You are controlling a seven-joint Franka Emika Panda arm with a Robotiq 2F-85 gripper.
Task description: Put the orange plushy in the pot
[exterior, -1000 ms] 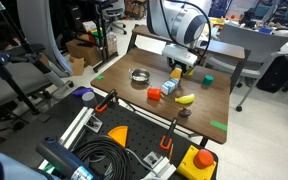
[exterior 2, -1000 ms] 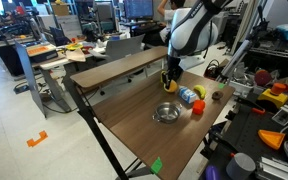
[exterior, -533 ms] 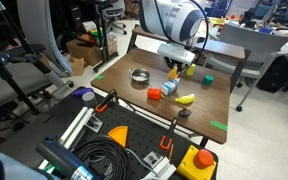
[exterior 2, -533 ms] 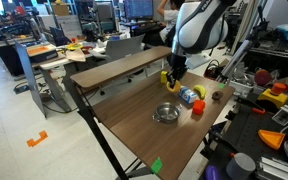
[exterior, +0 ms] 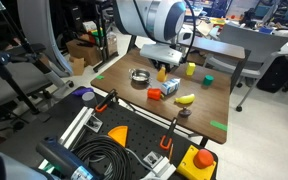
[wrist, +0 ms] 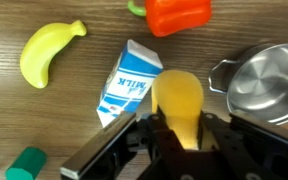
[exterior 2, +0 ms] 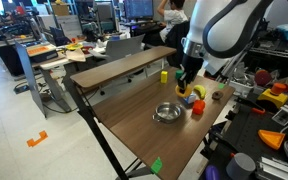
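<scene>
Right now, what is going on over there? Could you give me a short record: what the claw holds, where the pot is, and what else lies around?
gripper: shut on the orange plushy
plushy place: in the wrist view, over the milk carton, beside the pot
pot: upright, nothing seen inside
other things: banana, orange-red bell pepper, yellow block
task: plushy not yet in the pot

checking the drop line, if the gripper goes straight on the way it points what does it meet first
Probably the edge of the milk carton or the table beside it, not the pot, which sits aside; depth is unclear.
</scene>
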